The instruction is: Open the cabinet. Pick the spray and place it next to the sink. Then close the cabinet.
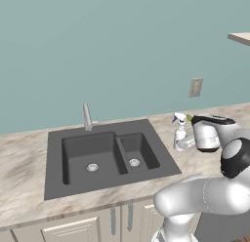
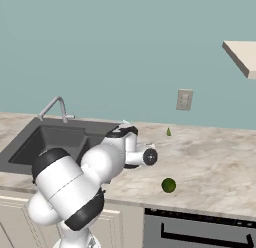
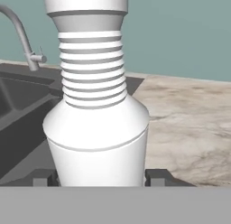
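Note:
The spray (image 3: 94,123), a white bottle with a ribbed neck, stands upright between my two fingertips (image 3: 45,177), which press against its lower body. My gripper (image 3: 101,177) is shut on it. From the left base the spray (image 1: 179,134) shows its blue nozzle and sits low over the marbled counter, just right of the sink (image 1: 105,155); whether its base touches the counter is unclear. The gripper (image 1: 185,142) reaches it from the right. The sink (image 2: 55,139) is dark grey with two basins and a slim faucet (image 1: 87,117). Lower cabinet doors (image 1: 113,220) under the sink are shut.
A green lime (image 2: 168,185) lies on the counter right of my arm and a small green fruit (image 2: 168,132) stands near the wall. A wall outlet (image 2: 184,99) sits above the counter. A beige panel (image 2: 241,56) juts out at the upper right. A dark appliance front (image 2: 200,231) sits under the counter.

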{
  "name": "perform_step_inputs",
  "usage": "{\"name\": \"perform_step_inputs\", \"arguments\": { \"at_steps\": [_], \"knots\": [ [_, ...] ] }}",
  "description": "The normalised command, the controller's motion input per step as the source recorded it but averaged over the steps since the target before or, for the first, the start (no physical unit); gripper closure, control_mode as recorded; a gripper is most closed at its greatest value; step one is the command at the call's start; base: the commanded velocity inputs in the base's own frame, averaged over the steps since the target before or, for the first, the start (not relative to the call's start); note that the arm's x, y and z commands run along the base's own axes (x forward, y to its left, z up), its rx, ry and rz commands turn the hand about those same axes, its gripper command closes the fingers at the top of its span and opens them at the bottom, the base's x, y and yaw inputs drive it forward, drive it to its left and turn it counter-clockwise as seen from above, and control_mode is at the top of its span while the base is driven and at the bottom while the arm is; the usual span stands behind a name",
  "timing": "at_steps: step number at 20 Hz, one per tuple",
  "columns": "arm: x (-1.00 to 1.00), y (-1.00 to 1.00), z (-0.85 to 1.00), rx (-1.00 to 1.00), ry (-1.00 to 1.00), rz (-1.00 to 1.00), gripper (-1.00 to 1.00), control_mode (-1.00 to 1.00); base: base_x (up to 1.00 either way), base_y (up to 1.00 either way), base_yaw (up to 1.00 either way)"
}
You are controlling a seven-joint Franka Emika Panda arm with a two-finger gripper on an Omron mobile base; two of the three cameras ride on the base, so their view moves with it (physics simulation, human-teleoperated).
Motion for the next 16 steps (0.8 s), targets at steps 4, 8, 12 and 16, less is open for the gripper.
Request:
{"name": "perform_step_inputs", "arguments": {
  "at_steps": [4,8,12,16],
  "knots": [
    [0.00,0.00,0.00,-0.10,0.03,0.00,1.00,-1.00,0.00,0.00,0.00],
    [0.00,0.00,0.00,-0.01,0.00,0.00,1.00,-1.00,0.00,0.00,0.00],
    [0.00,0.00,0.00,0.00,0.00,0.00,1.00,-1.00,0.00,0.00,0.00],
    [0.00,0.00,0.00,0.00,0.00,0.00,1.00,-1.00,0.00,0.00,0.00]
  ]
}}
